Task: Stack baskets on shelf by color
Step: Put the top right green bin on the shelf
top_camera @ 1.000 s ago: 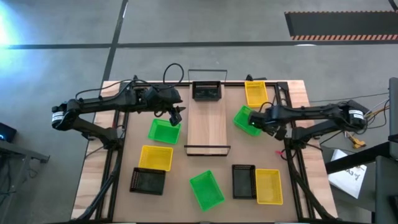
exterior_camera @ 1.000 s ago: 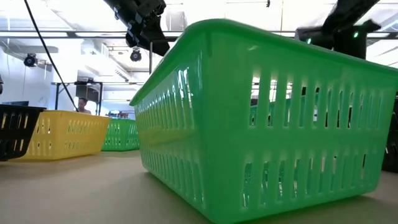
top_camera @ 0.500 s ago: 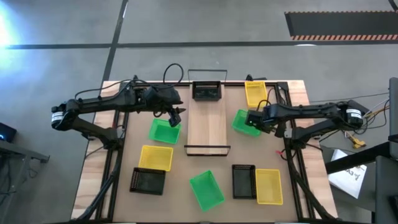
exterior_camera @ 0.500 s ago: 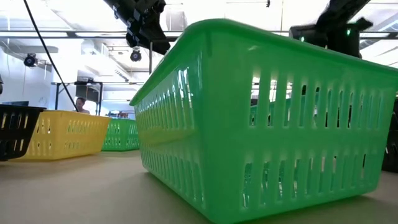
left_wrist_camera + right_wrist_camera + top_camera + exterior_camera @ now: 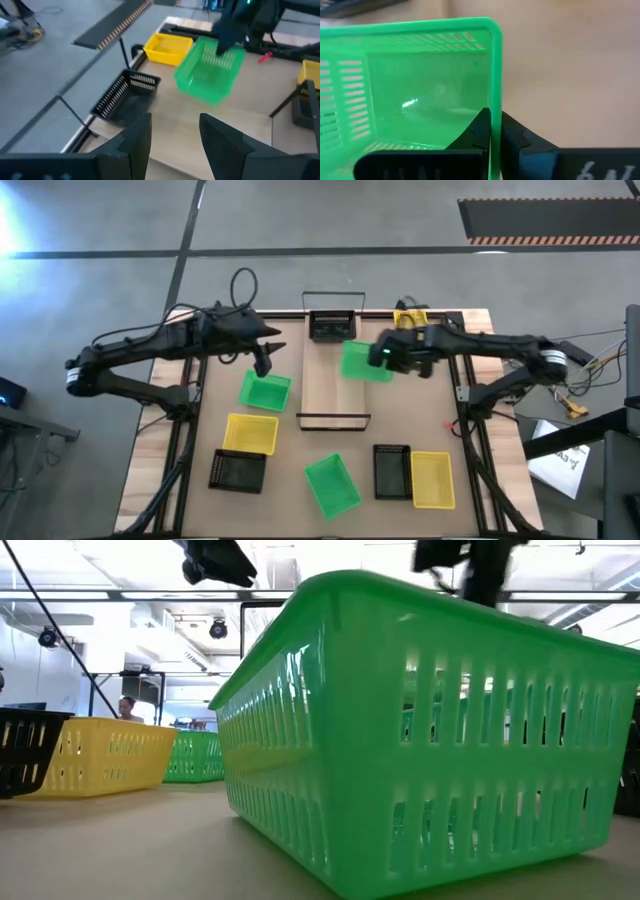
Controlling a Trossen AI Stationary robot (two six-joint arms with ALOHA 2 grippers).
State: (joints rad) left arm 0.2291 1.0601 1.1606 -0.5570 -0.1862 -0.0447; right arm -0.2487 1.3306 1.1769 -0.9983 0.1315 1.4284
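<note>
Green perforated plastic fills the low view: a bright green open-top basket [image 5: 420,740] stands on the wooden bench [image 5: 470,480] at its near edge, hiding most of what lies behind. Near it on that edge sit a black basket [image 5: 391,471] touching a yellow basket [image 5: 432,479], with another black basket [image 5: 238,471] and another yellow basket [image 5: 250,434] to the left. Farther back, a second green basket [image 5: 264,391] lies just beside the narrow light-wood shelf [image 5: 333,395]. The left claw [image 5: 264,366], fingers spread and holding nothing, hangs over that basket's far edge. The right claw [image 5: 492,131] pinches one wall of a third green basket [image 5: 359,361], which is lifted and tilted above the shelf's right side. At the shelf's far end rests a black perforated basket [image 5: 332,328]; a yellow basket [image 5: 408,325] sits at the bench's far right, partly hidden under the right arm.
</note>
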